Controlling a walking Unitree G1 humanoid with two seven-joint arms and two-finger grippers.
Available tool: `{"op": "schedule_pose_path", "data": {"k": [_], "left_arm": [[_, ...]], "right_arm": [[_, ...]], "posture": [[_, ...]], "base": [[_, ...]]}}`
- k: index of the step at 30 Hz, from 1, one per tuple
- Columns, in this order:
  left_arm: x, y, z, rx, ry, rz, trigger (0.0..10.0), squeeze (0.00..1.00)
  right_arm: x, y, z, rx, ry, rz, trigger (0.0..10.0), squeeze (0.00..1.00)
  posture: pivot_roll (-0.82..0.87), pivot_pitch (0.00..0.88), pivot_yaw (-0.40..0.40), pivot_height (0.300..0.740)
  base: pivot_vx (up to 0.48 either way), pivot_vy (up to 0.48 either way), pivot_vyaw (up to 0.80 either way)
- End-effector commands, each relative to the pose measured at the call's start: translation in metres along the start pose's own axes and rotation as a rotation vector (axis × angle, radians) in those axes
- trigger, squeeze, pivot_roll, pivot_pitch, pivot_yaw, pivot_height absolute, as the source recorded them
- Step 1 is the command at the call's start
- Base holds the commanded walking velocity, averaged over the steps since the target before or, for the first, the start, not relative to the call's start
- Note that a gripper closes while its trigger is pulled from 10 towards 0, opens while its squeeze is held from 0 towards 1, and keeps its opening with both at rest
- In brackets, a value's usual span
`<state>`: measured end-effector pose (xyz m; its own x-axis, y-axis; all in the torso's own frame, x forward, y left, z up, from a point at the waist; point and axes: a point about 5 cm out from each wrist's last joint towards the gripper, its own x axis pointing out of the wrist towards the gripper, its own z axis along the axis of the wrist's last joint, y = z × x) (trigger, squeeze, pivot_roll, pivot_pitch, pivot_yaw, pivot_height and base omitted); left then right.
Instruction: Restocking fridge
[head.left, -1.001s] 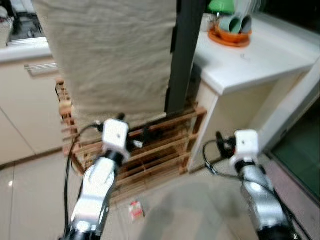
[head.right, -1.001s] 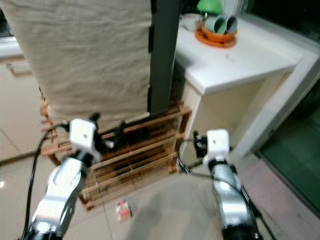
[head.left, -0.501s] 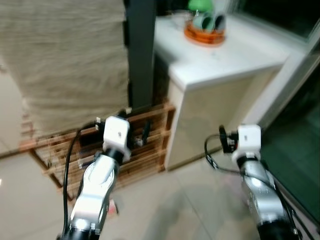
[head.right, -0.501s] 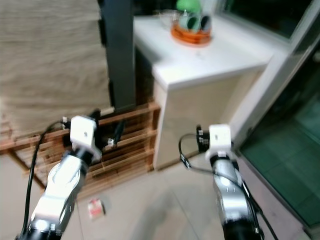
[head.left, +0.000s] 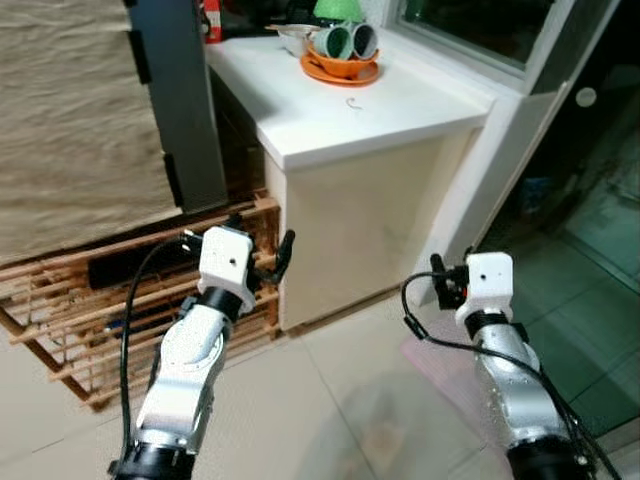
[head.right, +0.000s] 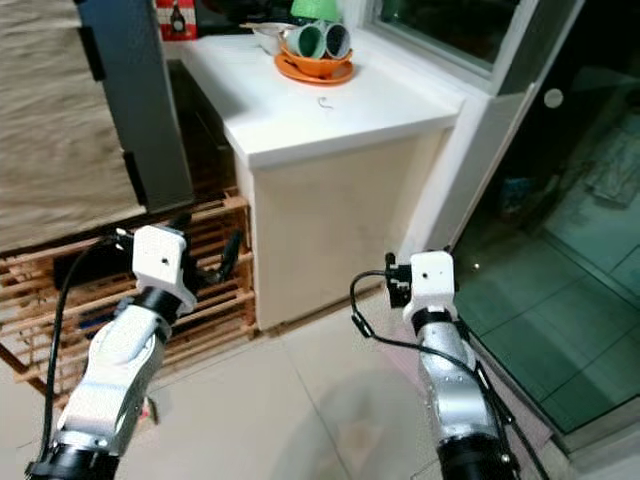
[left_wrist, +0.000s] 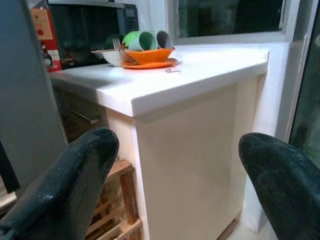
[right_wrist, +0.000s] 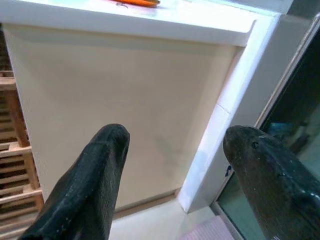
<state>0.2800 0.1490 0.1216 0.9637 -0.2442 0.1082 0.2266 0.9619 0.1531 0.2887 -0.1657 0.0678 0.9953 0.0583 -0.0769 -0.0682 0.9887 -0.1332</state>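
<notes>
Counter (head.left: 380, 105) corner ahead, left hand (left_wrist: 175, 170) and right hand (right_wrist: 175, 165) both spread, empty, finger bases cropped

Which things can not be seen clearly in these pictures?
- Inside of the green cups on the orange plate: too small, head views.
- Small metal object on the white counter: too small to identify.
- Low wooden slatted rack: cut off by the picture's edge, partly behind the left arm.

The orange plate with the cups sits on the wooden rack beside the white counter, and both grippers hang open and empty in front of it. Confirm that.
Not quite. The orange plate with the cups sits on top of the white counter, not on the wooden rack, as the left eye view shows. The rest holds: the left gripper and right gripper are open and empty.
</notes>
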Motion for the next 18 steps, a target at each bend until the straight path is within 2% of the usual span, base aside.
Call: {"op": "schedule_pose_path", "data": {"k": [1, 15, 18], "left_arm": [[0.005, -0.0041, 0.0042, -0.009, -0.012, -0.005, 10.0, 0.0], [0.0078, -0.0026, 0.0024, -0.021, -0.001, 0.027, 10.0, 0.0], [0.0109, -0.0021, -0.0002, -0.022, 0.029, 0.061, 10.0, 0.0]], "right_arm": [[0.0032, -0.0094, 0.0034, -0.029, 0.003, -0.025, 10.0, 0.13], [0.0041, -0.0105, 0.0046, -0.016, -0.008, -0.029, 10.0, 0.12], [0.004, -0.0107, 0.004, -0.01, -0.007, -0.033, 10.0, 0.12]], "posture": [[-0.01, 0.0, -0.045, 0.74], [-0.01, 0.0, -0.049, 0.74], [-0.01, 0.0, -0.049, 0.74]], "base": [[0.375, -0.296, 0.0], [0.457, -0.02, -0.73], [0.0, 0.0, -0.72]]}}
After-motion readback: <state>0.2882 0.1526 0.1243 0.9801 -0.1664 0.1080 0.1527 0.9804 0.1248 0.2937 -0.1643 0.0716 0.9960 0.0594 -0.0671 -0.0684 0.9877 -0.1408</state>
